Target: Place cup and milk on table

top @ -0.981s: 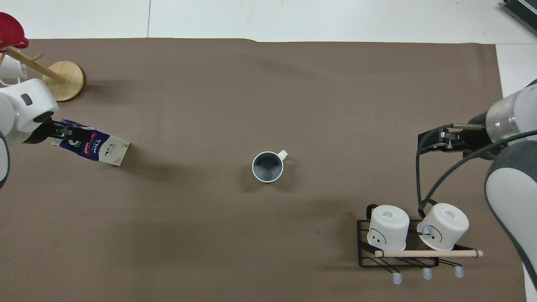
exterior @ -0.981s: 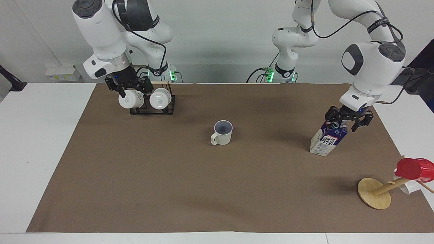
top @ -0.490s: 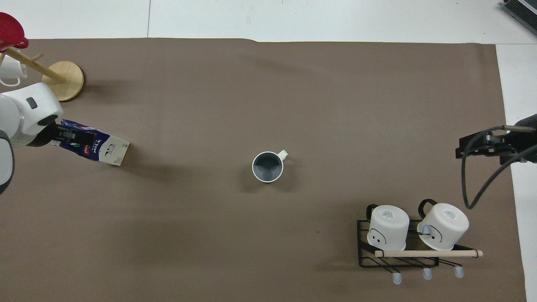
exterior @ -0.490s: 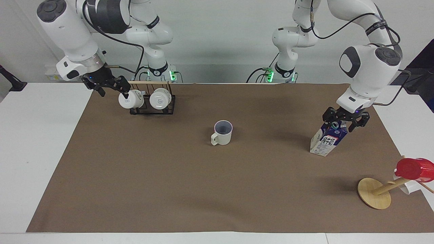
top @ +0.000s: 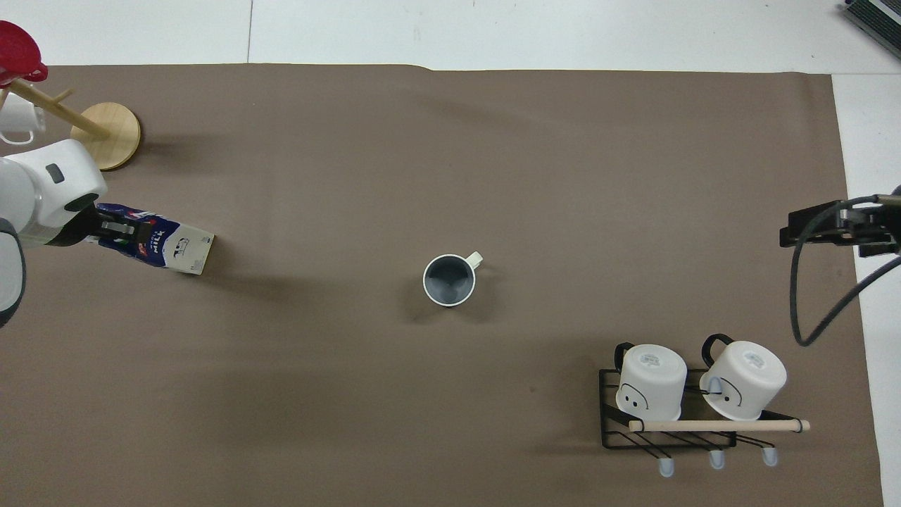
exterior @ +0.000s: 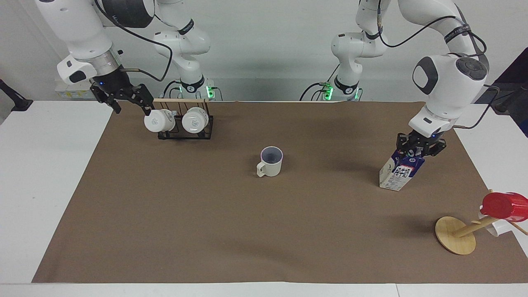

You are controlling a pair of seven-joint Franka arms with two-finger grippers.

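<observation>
The cream cup (exterior: 272,161) (top: 449,280) stands upright on the brown sheet of the table (exterior: 206,214), mid-sheet, with nothing touching it. The blue and white milk (exterior: 399,173) (top: 167,245) stands slightly tilted on the sheet toward the left arm's end. My left gripper (exterior: 417,152) (top: 116,229) is shut on the carton's gable top. My right gripper (exterior: 131,108) (top: 809,227) hangs open and holds nothing, over the sheet's edge at the right arm's end, beside the mug rack.
A black wire rack (exterior: 185,131) (top: 669,433) with two white mugs sits close to the robots at the right arm's end. A round wooden stand (exterior: 456,235) (top: 105,127) carrying a red cup (exterior: 503,205) (top: 17,53) sits at the left arm's end, farther from the robots than the milk.
The left gripper's fingers have closed on the milk's top, and the carton has shifted slightly. The right gripper has risen off the mug rack and swung out toward the table's edge.
</observation>
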